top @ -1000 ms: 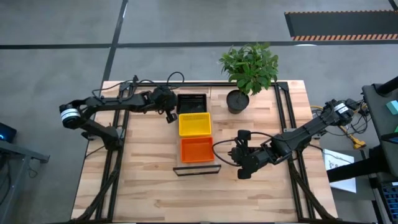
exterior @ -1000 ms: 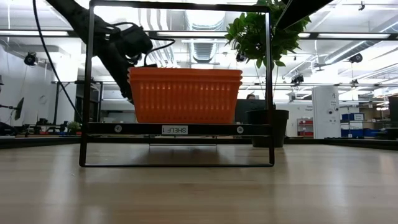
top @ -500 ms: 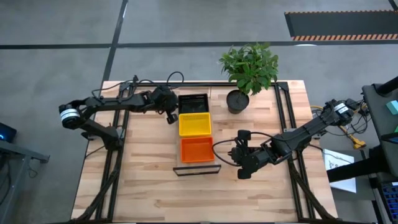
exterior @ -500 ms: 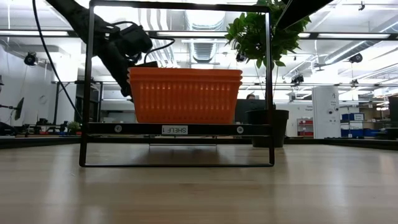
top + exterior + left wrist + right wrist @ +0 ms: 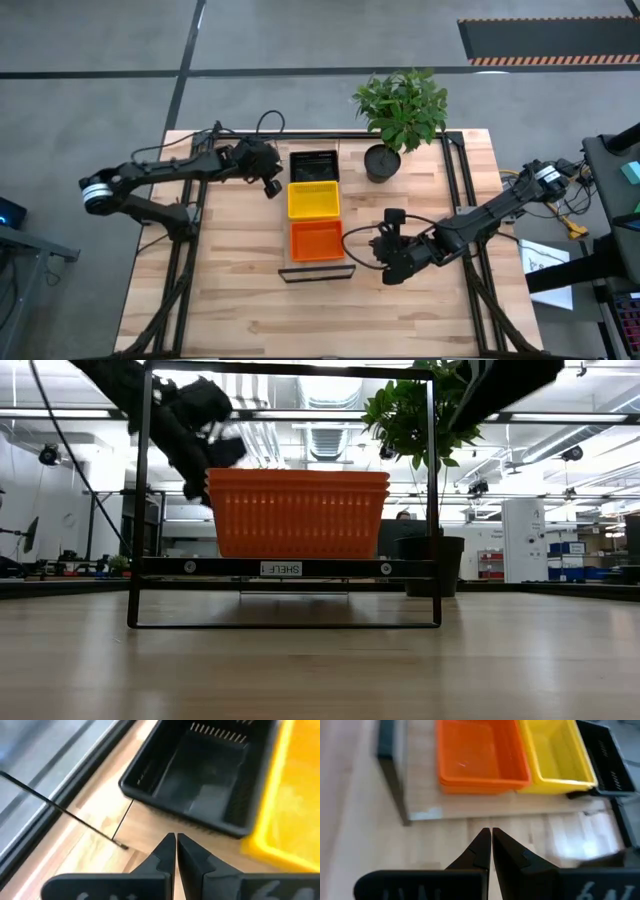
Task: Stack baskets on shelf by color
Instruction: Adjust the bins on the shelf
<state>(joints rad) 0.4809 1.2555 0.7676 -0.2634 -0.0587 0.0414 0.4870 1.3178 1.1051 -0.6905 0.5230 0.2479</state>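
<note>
1. On the shelf (image 5: 316, 270): black basket (image 5: 309, 166) far, yellow basket (image 5: 313, 200) middle, orange basket (image 5: 317, 241) near, in a row. The orange rim looks doubled, maybe stacked.
2. Nothing loose on the bench (image 5: 230, 310); sorting looks about done.
3. Three colour spots; exact basket count I can't tell.
4. My left jaws (image 5: 270, 187) left of the yellow basket, right jaws (image 5: 377, 250) right of the orange: both closed, empty.

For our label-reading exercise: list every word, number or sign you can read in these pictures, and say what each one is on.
"SHELF": small white label on the front rail of the shelf, below the orange baskets, low view.
Marks on the wrist mounts at the bottom edge of both wrist views: blurred and cut off, unreadable.
Nothing else readable.
</note>
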